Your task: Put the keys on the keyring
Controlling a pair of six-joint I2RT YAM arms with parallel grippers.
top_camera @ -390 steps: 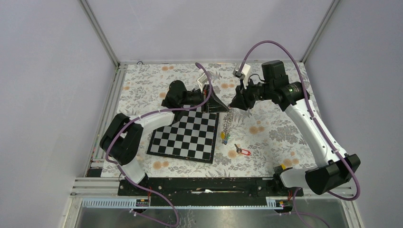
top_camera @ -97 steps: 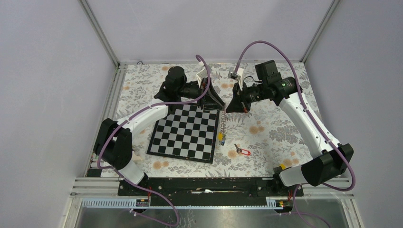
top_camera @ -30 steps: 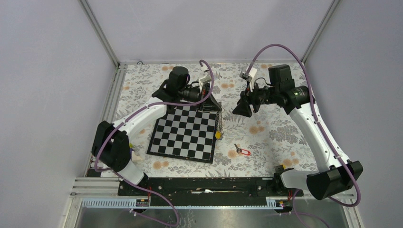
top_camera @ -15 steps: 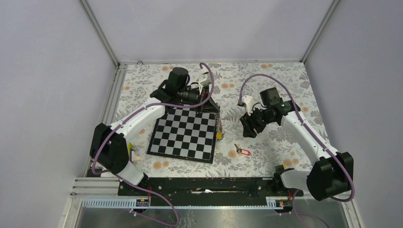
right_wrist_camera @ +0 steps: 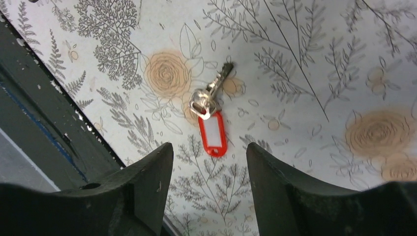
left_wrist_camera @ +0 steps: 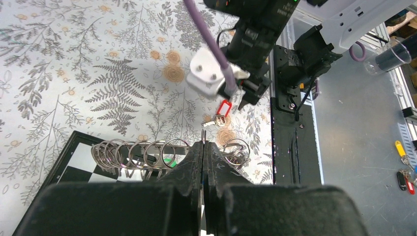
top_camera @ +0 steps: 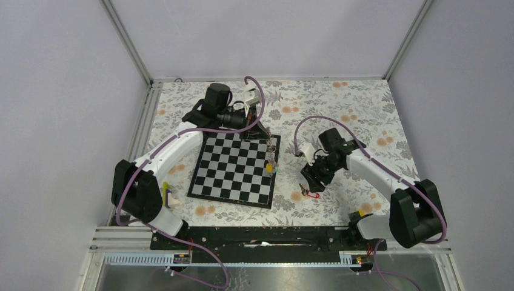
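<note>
Lowered right hand [right_wrist_camera: 209, 147] hangs open over red-tagged silver key [right_wrist_camera: 205, 104]; left hand [left_wrist_camera: 204, 145] pinches coiled grey keyring [left_wrist_camera: 142, 152].

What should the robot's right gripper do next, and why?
Probably lower straight down and close on the red-tagged key. The right gripper is open just above it, and the key lies loose on the flowered cloth in line with the gap between the fingers. It is not on the keyring, which the shut left gripper holds nearby.

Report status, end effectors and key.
Left end effector shut on keyring. Right end effector open, above red-tagged key, not touching. Nothing between them.
</note>
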